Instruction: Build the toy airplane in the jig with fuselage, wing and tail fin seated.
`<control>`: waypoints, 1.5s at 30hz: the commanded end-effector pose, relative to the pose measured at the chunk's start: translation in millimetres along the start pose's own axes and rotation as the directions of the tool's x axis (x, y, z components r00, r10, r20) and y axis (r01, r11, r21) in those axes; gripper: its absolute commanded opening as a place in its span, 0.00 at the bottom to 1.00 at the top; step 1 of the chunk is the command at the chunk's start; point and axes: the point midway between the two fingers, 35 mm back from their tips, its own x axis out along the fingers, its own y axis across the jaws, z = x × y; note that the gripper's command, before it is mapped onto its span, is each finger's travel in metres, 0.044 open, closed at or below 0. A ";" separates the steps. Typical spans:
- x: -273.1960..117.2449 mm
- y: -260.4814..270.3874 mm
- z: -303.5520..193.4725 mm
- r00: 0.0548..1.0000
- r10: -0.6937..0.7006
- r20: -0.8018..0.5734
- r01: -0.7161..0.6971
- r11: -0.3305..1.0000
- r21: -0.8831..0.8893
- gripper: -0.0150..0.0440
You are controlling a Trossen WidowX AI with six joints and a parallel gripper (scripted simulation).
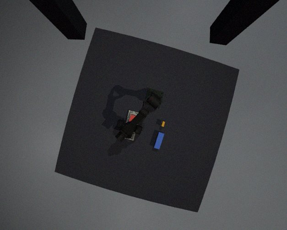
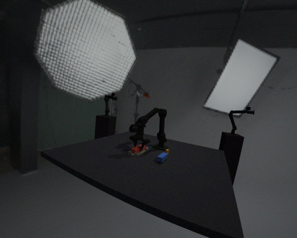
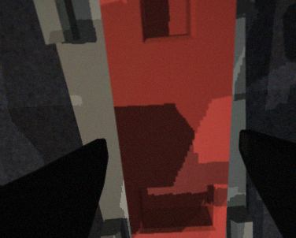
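The red fuselage (image 1: 132, 117) (image 2: 134, 150) (image 3: 169, 71) lies lengthwise in the pale jig cradle (image 1: 131, 138) (image 2: 136, 154) (image 3: 84, 79), between its side walls. Two sockets on its top are empty. My gripper (image 2: 139, 147) (image 3: 172, 143) is open around the fuselage, one finger on each side, with a gap between each fingertip and the red sides. In the top view the arm hides the fingertips. The blue wing (image 1: 158, 140) (image 2: 162, 157) lies on the table beside the jig. The small orange tail fin (image 1: 163, 123) (image 2: 167, 151) stands near the wing's end.
The arm's base (image 2: 160, 147) stands on the dark table (image 1: 199, 96) (image 2: 188, 178), close to the jig and the tail fin. Dark pedestals (image 1: 244, 3) (image 2: 105, 126) with other arms stand beyond the table's edges. Large lamps are in the background.
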 end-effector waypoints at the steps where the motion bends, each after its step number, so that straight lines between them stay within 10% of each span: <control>1: -0.4 -0.1 0.1 1.000 -0.001 0.001 0.001 1.000 0.000 0.93; 24: -105.5 -2.0 5.9 1.000 0.001 0.004 -0.001 1.000 0.001 1.00; 45: -98.7 251.2 39.7 1.000 0.027 0.008 -0.027 1.000 0.003 1.00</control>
